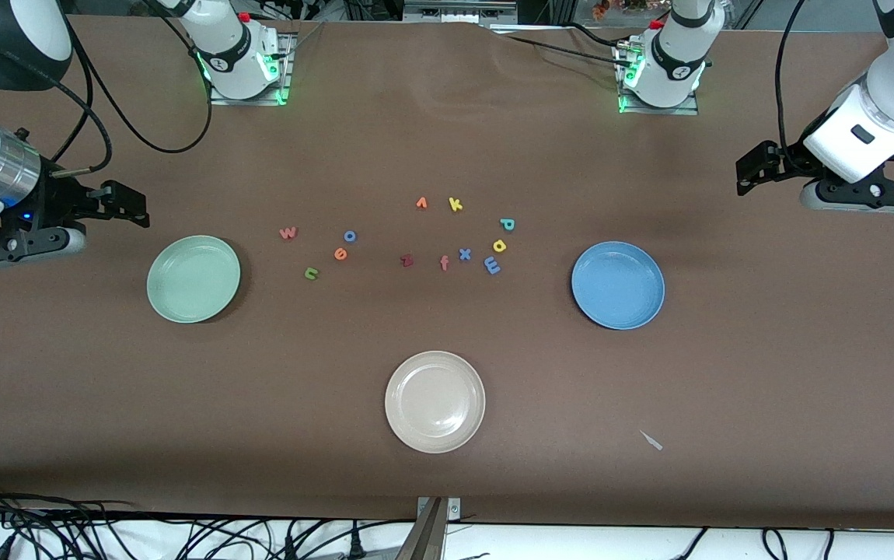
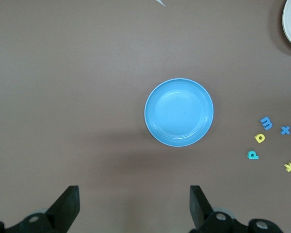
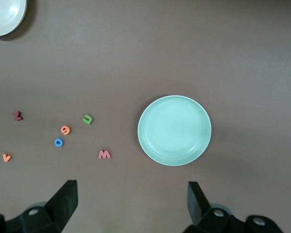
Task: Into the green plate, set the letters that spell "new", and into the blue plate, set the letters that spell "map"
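Note:
The green plate [image 1: 193, 278] lies toward the right arm's end of the table and holds nothing. Beside it are the pink w [image 1: 288, 232], orange e [image 1: 340, 253] and green n [image 1: 311, 273]. The blue plate [image 1: 618, 285], toward the left arm's end, also holds nothing. The blue m [image 1: 493, 266], yellow a [image 1: 499, 246] and teal p [image 1: 507, 225] lie beside it. My left gripper [image 1: 754, 169] hangs open over bare table near the blue plate [image 2: 179, 112]. My right gripper [image 1: 124, 208] hangs open near the green plate [image 3: 174, 130]. Neither holds anything.
A beige-white plate [image 1: 434, 401] sits nearest the front camera, mid-table. Other letters lie in the middle group: blue o [image 1: 350, 236], dark red z [image 1: 407, 260], orange v [image 1: 444, 263], blue x [image 1: 464, 253], yellow k [image 1: 455, 204]. A small white scrap [image 1: 651, 440] lies near the front edge.

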You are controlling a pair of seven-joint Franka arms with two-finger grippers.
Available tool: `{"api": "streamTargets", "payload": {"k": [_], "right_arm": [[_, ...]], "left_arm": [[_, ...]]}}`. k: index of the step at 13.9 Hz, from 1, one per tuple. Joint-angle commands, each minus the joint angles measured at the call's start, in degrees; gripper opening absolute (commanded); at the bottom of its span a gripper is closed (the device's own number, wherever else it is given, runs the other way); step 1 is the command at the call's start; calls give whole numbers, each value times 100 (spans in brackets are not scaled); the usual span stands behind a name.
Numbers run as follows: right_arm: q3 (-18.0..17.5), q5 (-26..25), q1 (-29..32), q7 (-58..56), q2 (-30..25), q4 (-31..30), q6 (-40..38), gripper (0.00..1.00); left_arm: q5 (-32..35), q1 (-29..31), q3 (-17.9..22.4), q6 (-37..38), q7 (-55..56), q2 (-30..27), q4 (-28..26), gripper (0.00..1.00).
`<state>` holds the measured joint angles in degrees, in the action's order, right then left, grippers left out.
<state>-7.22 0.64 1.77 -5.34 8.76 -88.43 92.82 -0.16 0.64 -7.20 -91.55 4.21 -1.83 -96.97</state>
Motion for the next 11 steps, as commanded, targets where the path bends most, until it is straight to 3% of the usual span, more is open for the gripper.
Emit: {"api": "streamTargets", "payload": {"k": [1, 11], "right_arm": [[10, 68, -2, -55, 82, 177, -124, 100], [10, 42, 7, -81, 64, 185, -185, 100]], "left_arm": [[139, -29, 8, 102, -87, 78, 178, 100], [139, -29, 8, 102, -87, 78, 178, 100]]}}
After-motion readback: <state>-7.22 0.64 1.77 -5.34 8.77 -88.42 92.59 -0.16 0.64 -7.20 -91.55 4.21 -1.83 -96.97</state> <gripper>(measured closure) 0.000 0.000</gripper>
